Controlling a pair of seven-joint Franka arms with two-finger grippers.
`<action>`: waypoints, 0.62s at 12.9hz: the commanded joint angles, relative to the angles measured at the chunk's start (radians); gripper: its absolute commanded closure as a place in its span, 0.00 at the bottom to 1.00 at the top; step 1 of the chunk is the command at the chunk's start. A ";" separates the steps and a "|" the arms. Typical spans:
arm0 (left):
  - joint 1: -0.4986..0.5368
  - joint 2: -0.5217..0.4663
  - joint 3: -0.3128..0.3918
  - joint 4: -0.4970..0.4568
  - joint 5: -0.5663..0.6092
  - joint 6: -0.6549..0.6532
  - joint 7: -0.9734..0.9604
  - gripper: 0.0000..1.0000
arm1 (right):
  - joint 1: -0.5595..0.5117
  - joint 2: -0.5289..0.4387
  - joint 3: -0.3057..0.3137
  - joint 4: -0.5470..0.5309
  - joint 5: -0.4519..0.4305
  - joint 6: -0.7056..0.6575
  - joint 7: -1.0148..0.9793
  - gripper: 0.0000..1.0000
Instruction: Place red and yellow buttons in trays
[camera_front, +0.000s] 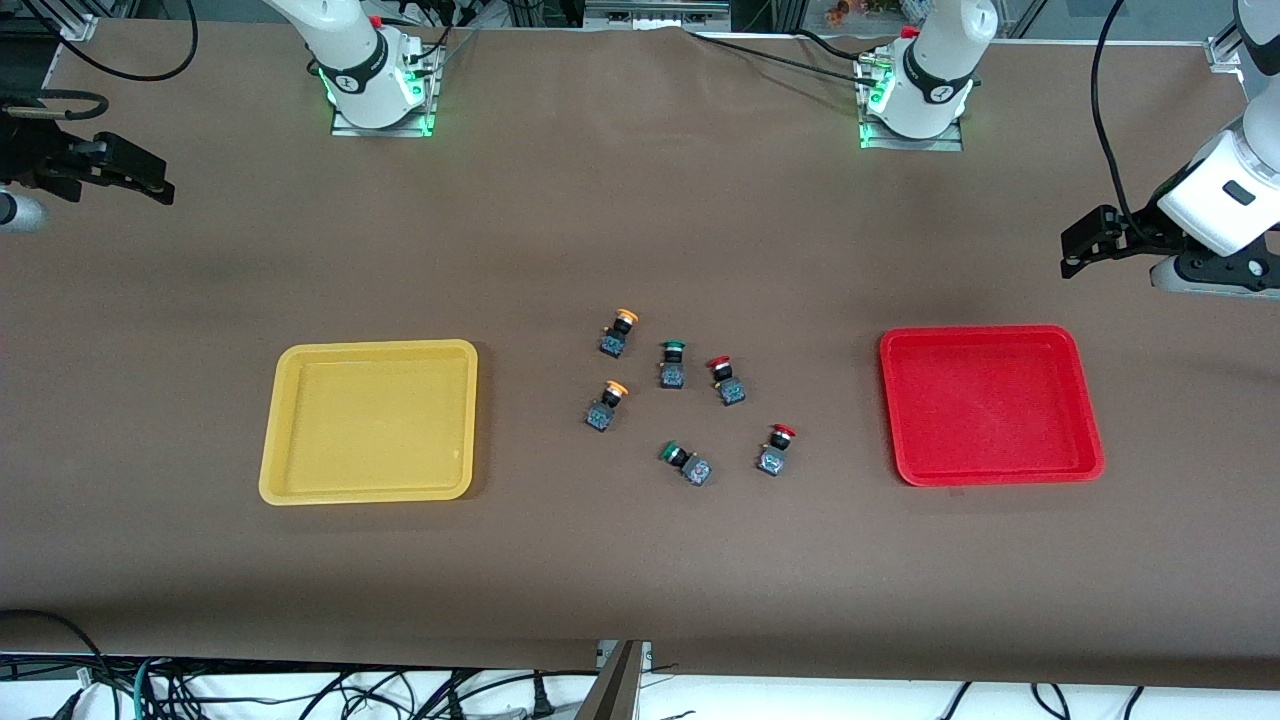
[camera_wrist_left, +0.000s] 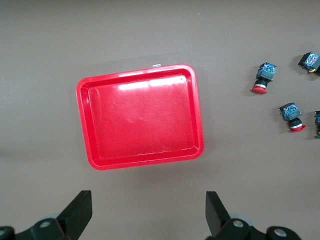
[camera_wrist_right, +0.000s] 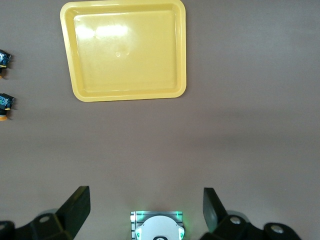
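Two yellow-capped buttons (camera_front: 620, 333) (camera_front: 606, 404) and two red-capped buttons (camera_front: 726, 380) (camera_front: 775, 449) lie loose mid-table between the trays. The yellow tray (camera_front: 268, 440) lies toward the right arm's end and the red tray (camera_front: 893, 400) toward the left arm's end; both are empty. My left gripper (camera_front: 1078, 250) is open and empty, high over the table's end by the red tray (camera_wrist_left: 85, 125); its view (camera_wrist_left: 148, 215) shows both red buttons (camera_wrist_left: 262, 79) (camera_wrist_left: 292, 116). My right gripper (camera_front: 135, 178) is open and empty, high over the other end; its view (camera_wrist_right: 146, 212) shows the yellow tray (camera_wrist_right: 67, 50) and the yellow buttons (camera_wrist_right: 4, 60) (camera_wrist_right: 5, 105).
Two green-capped buttons (camera_front: 672, 363) (camera_front: 685, 462) lie among the red and yellow ones. The arm bases (camera_front: 375, 85) (camera_front: 915, 100) stand along the table's edge farthest from the front camera. Cables hang past the edge nearest that camera.
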 joint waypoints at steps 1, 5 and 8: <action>0.008 -0.007 -0.011 -0.008 0.014 0.008 0.001 0.00 | -0.012 0.009 0.005 0.026 -0.002 -0.007 0.007 0.00; 0.008 -0.007 -0.011 -0.008 0.014 0.008 0.001 0.00 | -0.012 0.009 0.005 0.026 0.001 -0.004 0.008 0.00; 0.008 -0.007 -0.011 -0.008 0.014 0.007 0.001 0.00 | -0.009 0.026 0.008 0.030 -0.001 0.020 0.005 0.00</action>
